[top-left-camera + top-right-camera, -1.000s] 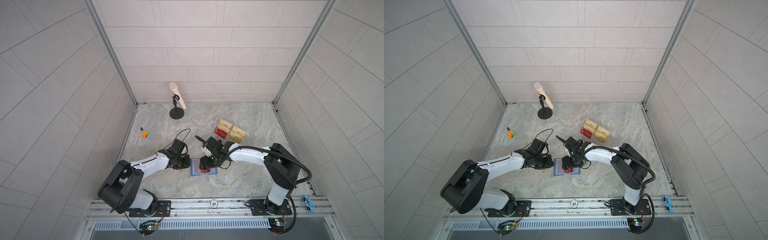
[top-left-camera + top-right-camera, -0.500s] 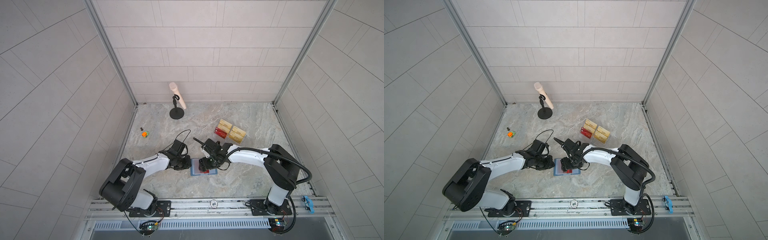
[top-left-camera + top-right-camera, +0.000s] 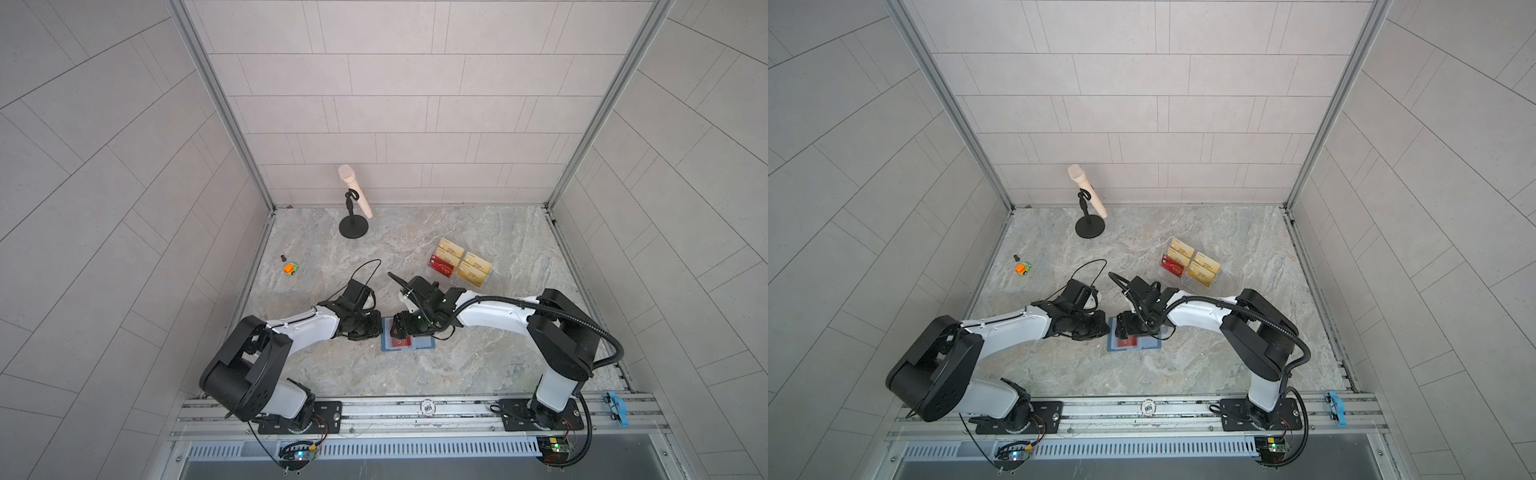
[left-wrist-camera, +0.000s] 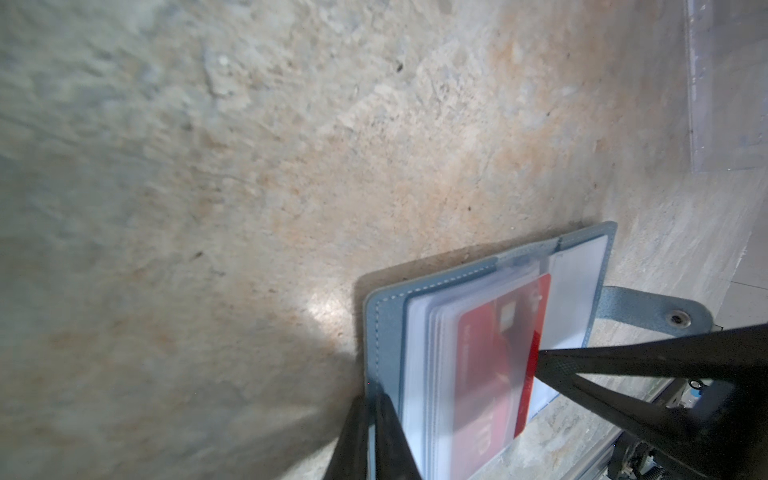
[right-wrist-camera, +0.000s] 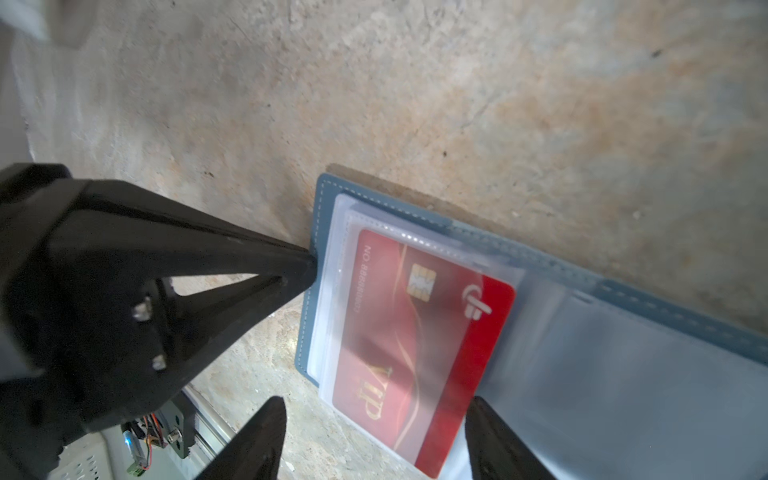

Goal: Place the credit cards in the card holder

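Note:
The slate-blue card holder (image 3: pixel 422 343) (image 3: pixel 1148 341) lies open on the marble floor between both arms. A red VIP credit card (image 5: pixel 411 328) (image 4: pixel 494 361) sits mostly inside a clear sleeve on its left page, with one red edge sticking out. My left gripper (image 4: pixel 374 401) (image 5: pixel 309 264) (image 3: pixel 380 328) is shut on the edge of the holder's left cover. Above the card my right gripper (image 5: pixel 374 401) (image 3: pixel 395 332) is open, and one fingertip (image 4: pixel 540 355) rests against the exposed edge. Another red credit card (image 3: pixel 441 266) (image 3: pixel 1172 266) stands in the clear acrylic stand (image 3: pixel 486 276).
Pale gold cards (image 3: pixel 471 268) fill the rest of the acrylic stand behind my right arm. A microphone on a black stand (image 3: pixel 354 226) is at the back. An orange-green toy car (image 3: pixel 291 268) lies at the left. A blue toy (image 3: pixel 617 409) sits on the front rail.
My left jaws have closed further onto the cover's edge. My right gripper has shifted slightly to the left over the card, still open.

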